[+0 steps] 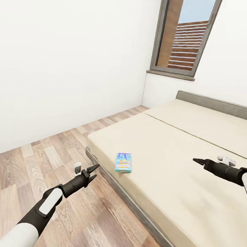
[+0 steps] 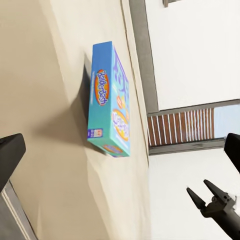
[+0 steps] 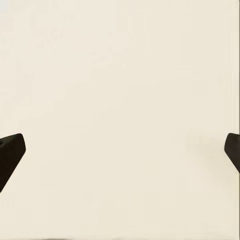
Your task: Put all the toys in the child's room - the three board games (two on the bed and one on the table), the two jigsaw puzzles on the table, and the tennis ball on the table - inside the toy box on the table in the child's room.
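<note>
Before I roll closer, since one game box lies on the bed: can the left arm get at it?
Probably yes: the left end effector hangs open beside the bed, nothing between it and the game box.

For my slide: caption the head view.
Both grippers, left and right, open near a blue board game on the bed.

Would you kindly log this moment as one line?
phase: approach | target: blue board game on bed | left gripper open, empty | right gripper open, empty
</note>
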